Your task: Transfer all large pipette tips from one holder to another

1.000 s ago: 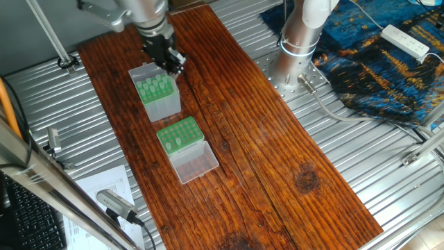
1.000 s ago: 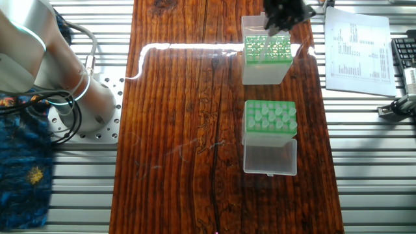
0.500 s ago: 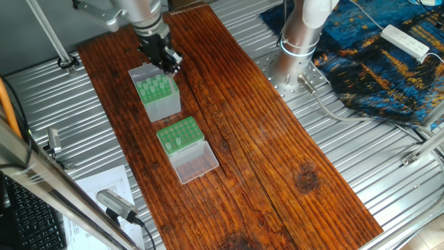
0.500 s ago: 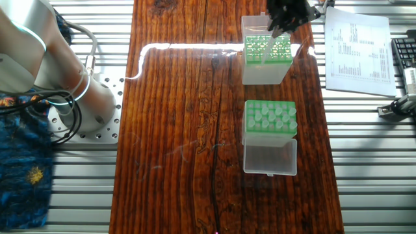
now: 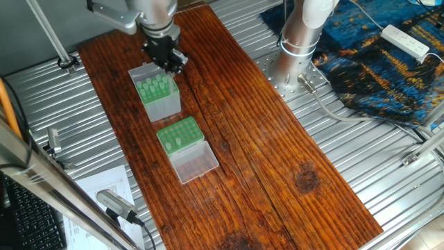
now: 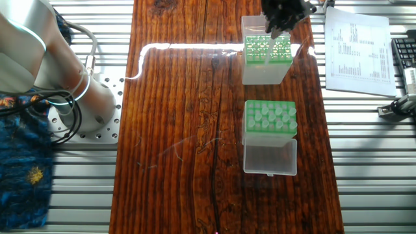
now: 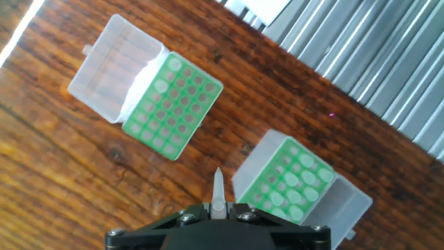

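My gripper (image 7: 218, 208) is shut on one large pipette tip (image 7: 218, 189), a pale cone pointing down out of the jaws. It hangs high over the gap between the low green rack and the taller grey-sided holder (image 5: 159, 98) (image 6: 266, 60) (image 7: 287, 179), whose green top carries several tips. The gripper (image 5: 166, 58) (image 6: 282, 14) stands above that gap. The low green rack (image 5: 178, 133) (image 6: 270, 117) (image 7: 174, 103) sits nearer the table's front, its clear lid (image 5: 195, 162) (image 6: 270, 156) (image 7: 113, 67) lying open. Two tips stand in the rack's holes.
Both boxes rest on a dark wooden board (image 5: 263, 139) laid over ribbed metal (image 5: 388, 173). The arm's base (image 5: 300, 42) stands at the far right. A printed sheet (image 6: 357, 49) and a keyboard (image 6: 404, 55) lie beside the board.
The gripper has shifted only slightly above the gap between the boxes, still shut on the tip. Neither box has moved.
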{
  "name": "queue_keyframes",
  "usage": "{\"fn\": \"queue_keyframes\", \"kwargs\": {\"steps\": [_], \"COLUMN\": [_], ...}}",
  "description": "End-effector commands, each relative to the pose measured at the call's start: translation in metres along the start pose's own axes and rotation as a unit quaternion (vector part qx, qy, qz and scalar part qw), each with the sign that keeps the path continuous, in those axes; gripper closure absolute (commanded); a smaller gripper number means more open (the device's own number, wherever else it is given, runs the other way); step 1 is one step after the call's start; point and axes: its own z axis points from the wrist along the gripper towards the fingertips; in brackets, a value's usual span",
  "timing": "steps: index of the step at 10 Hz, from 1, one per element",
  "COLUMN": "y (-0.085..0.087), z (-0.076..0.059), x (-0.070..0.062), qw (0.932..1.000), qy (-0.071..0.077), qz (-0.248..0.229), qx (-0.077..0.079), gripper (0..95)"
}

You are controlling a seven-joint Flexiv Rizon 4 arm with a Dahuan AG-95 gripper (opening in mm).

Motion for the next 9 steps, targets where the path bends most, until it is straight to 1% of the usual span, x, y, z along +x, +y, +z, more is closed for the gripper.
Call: {"fn": "queue_keyframes", "kwargs": {"steps": [1,2,3,4,5,6,7,8,9], "y": [0.001,0.005,0.014,0.027,0.035,0.043,0.054,0.063,0.074], "z": [0.001,-0.003,-0.01,-0.018,-0.022,-0.025,-0.028,-0.03,-0.029], "x": [0.004,0.004,0.003,0.0,-0.003,-0.005,-0.009,-0.012,-0.015], "qw": [0.9993,0.9993,0.9991,0.9986,0.9981,0.9978,0.9975,0.9974,0.9967], "qy": [-0.024,-0.024,-0.023,-0.026,-0.033,-0.036,-0.039,-0.037,-0.043], "qz": [-0.004,0.01,0.024,0.036,0.036,0.039,0.045,0.051,0.063], "qx": [-0.028,-0.028,-0.028,-0.031,-0.038,-0.041,-0.039,-0.034,-0.029], "gripper": [95.0,95.0,95.0,95.0,95.0,95.0,95.0,95.0,95.0]}}
